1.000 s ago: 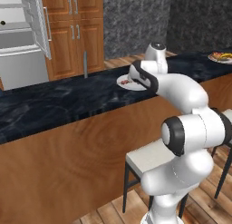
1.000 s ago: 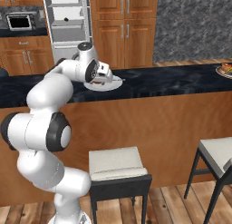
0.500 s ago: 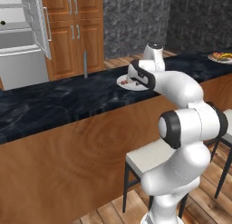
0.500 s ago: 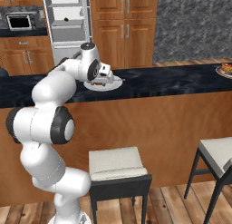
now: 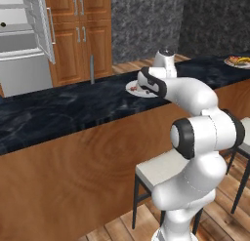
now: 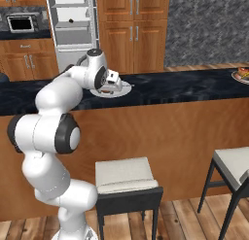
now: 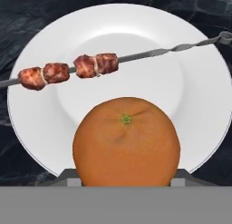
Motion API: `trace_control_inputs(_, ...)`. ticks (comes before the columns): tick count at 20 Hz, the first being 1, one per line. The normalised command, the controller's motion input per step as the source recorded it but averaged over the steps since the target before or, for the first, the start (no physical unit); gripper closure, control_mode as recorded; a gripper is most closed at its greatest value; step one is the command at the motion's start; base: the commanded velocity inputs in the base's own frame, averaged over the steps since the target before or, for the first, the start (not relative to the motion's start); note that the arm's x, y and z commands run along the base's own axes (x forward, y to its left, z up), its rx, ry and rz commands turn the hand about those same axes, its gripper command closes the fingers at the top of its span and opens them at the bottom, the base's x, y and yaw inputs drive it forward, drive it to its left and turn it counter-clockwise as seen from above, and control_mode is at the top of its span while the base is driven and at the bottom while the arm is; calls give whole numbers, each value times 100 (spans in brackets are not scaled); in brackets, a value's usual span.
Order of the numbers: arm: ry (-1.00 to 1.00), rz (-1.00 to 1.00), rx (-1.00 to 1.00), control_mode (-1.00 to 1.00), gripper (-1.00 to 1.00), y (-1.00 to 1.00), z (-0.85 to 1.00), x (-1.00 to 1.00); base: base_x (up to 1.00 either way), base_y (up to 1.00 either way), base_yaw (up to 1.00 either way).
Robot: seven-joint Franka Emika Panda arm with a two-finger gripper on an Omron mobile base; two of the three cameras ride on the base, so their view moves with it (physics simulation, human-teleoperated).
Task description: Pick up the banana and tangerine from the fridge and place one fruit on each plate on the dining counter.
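The gripper [image 7: 126,180] shows at the bottom centre of the hand view, its two dark tips just peeking out on either side of the tangerine [image 7: 126,141], which sits between them and fills the lower middle of the frame; the jaws are clamped on the fruit. The tangerine hangs directly over a white plate [image 7: 195,96] that spreads across most of that frame, resting on the dark marbled dining counter [image 7: 27,10]. On the plate lies a metal skewer [image 7: 149,54] running from the left edge to the upper right, with four browned chunks of meat [image 7: 70,70] threaded on its left half. Whether the fruit touches the plate cannot be told. In the right base view the gripper [image 6: 115,86] sits left of centre above the plate's rim [image 6: 125,90], and the white arm rises from the lower left, bends at a dark elbow and reaches rightward over the counter. At the right edge of that view a second plate [image 6: 241,77] holds something colourful. The fridge [image 6: 73,25] stands open at the upper left, its shelves pale.
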Motion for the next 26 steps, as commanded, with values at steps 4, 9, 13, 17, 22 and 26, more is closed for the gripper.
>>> trace_control_inputs(4,0,0,0,-100,100,0,-1,15,0,0,0)
trace_control_inputs(9,0,0,-1,-100,100,0,-12,11,0,0,0)
trace_control_inputs(13,0,0,0,-100,100,0,-10,6,0,0,0)
trace_control_inputs(17,0,0,0,-100,100,0,0,0,0,0,0)
trace_control_inputs(22,0,0,0,-100,100,0,0,11,0,0,0)
trace_control_inputs(26,0,0,0,-100,100,0,0,26,0,0,0)
